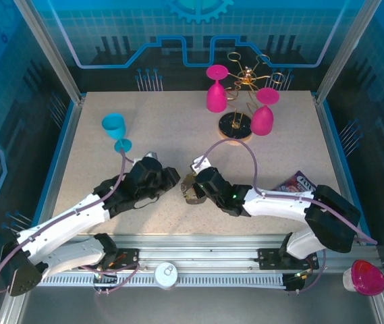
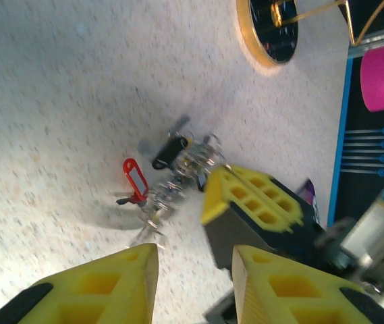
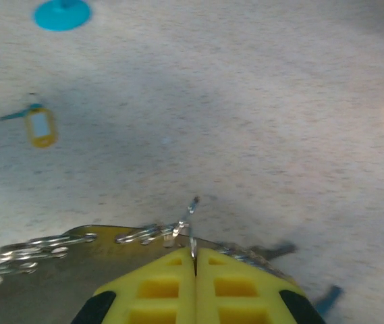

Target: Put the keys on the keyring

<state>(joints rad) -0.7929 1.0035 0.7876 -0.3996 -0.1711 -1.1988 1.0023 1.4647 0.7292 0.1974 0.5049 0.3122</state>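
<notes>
My left hand (image 2: 195, 266) hangs open above the table (image 2: 57, 101), its 2 yellow fingers (image 2: 111, 283) apart. My right hand (image 3: 195, 260) is closed, both fingers pinching a thin silver piece of the key bunch (image 2: 185, 169), which lies near the centre of the left wrist frame. In that bunch I count 1 red-tagged key (image 2: 135, 179) and 1 black-headed key (image 2: 168, 152). 1 yellow-tagged key (image 3: 40, 127) lies alone at the upper left of the right wrist frame. Far back, 2 pink goblets (image 1: 216, 91) flank 1 gold wire stand (image 1: 242, 84), and 1 blue goblet (image 1: 115, 128) stands to the left.
</notes>
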